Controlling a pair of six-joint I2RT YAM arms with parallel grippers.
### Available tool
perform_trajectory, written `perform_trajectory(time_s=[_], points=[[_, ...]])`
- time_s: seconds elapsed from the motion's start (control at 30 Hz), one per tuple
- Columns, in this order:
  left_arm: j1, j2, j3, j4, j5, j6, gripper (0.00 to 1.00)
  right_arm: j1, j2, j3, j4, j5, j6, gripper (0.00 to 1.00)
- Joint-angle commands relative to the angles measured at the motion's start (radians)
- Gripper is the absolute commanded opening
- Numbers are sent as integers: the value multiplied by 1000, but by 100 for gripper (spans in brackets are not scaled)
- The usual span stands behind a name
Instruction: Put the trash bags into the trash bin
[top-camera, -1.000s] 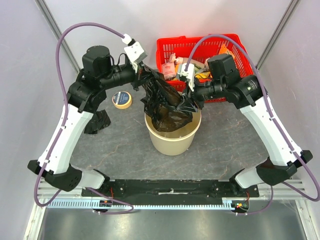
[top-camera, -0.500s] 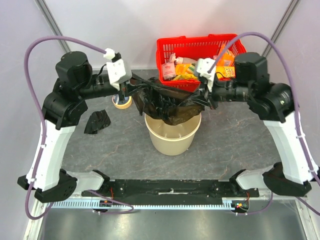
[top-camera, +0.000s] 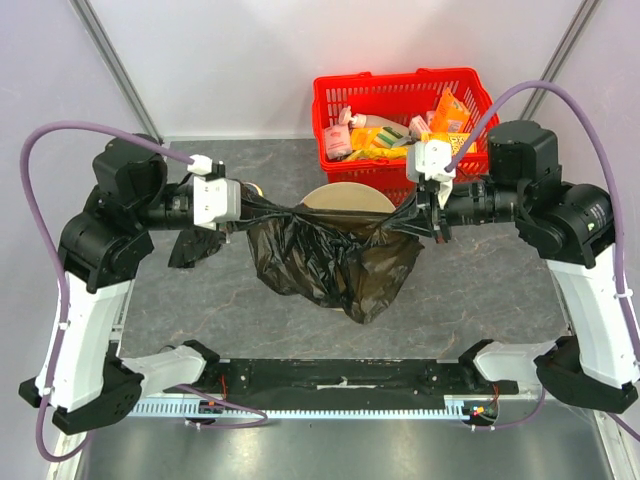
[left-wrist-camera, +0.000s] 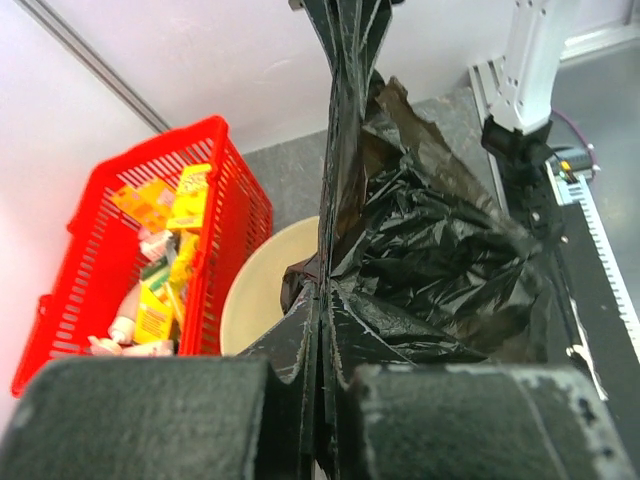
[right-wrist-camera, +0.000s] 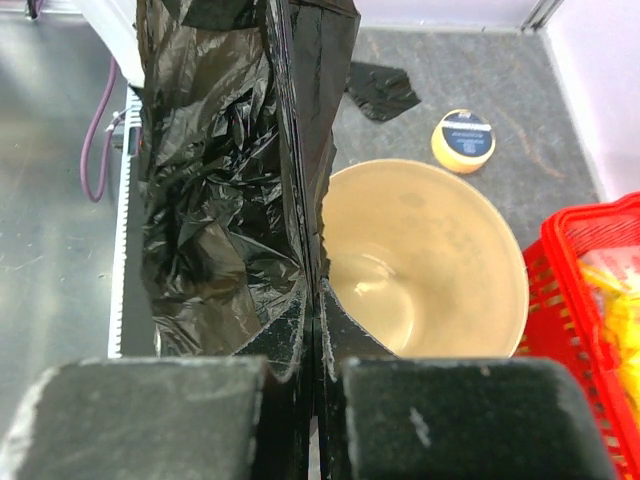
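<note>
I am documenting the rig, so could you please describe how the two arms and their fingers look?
The left arm and right arm have white link shells and black joint housings. A purple cable loops beside each arm to its white wrist block. The fingers are black, blocky, with scuffed, speckled faces.

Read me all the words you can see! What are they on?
On the roll of tape, a dark label: writing too small to read.
On the packets in the red basket: print too blurred to read.
On the trash bag and the trash bin: no words.
Nothing here can be read.
</note>
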Motion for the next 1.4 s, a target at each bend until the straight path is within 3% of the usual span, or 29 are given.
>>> perform_trajectory(time_s=[0.0,0.37,0.67,0.87,1.1,1.17,1.23,1.27,1.3,1.37], points=[[4,-31,-68,-88,7,120,2,-4,-40,-73,-108,53,-33,0],[2,-57,-373,-75,-255,268,2,-4,-77,-334,-29,412,-31,0],[4,-94,-531,27,-425,274,2,-4,-100,-440,53,670,-5,0],[4,-105,-612,99,-521,284,2,-4,-95,-510,108,709,10,0],[2,-134,-614,84,-504,252,3,-3,-126,-526,107,643,-4,1],[2,-140,-603,65,-484,245,10,-4,-129,-524,99,641,-4,3],[4,-146,-582,36,-440,228,36,-4,-130,-524,96,632,-4,3],[4,-149,-567,21,-415,219,44,-4,-130,-524,96,624,-2,3],[4,-151,-548,10,-389,205,60,-4,-127,-524,96,621,1,2],[2,-159,-525,8,-342,156,73,-6,-121,-524,94,609,2,0]])
